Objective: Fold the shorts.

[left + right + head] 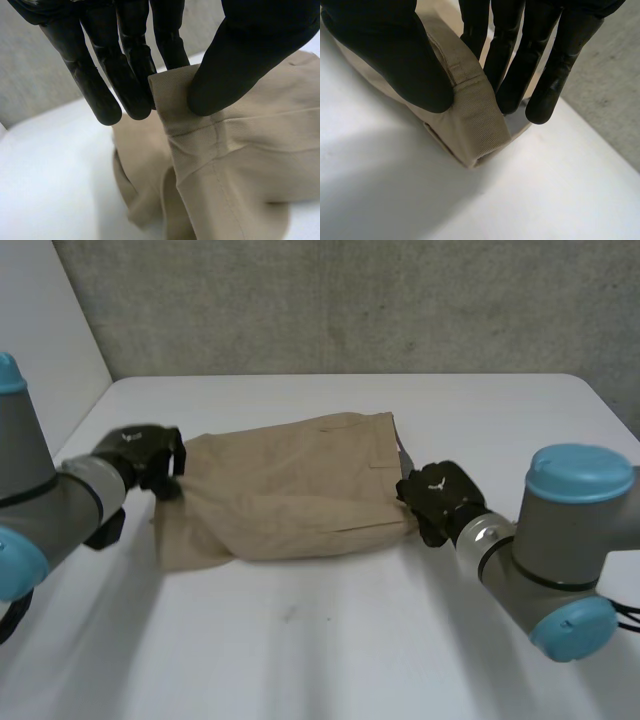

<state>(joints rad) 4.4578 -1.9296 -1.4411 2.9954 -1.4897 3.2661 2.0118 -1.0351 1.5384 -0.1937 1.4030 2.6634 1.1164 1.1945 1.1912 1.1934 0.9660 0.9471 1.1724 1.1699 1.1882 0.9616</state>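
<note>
- The shorts (pixel 300 485) lie on the table (pixel 300 640), with their long axis running from hand to hand.
- The left hand (pixel 145 455) pinches one end of the shorts, thumb against fingers (pixel 125 75).
- The right hand (pixel 440 498) pinches the opposite end the same way; both are equally near.

No legible text, labels or numbers.

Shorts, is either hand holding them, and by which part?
Both. The left hand pinches the shorts by a leg hem corner; the right hand pinches the waistband.

light: dim, diffuse | shadows: soft, under shorts (pixel 290 490) edge
</note>
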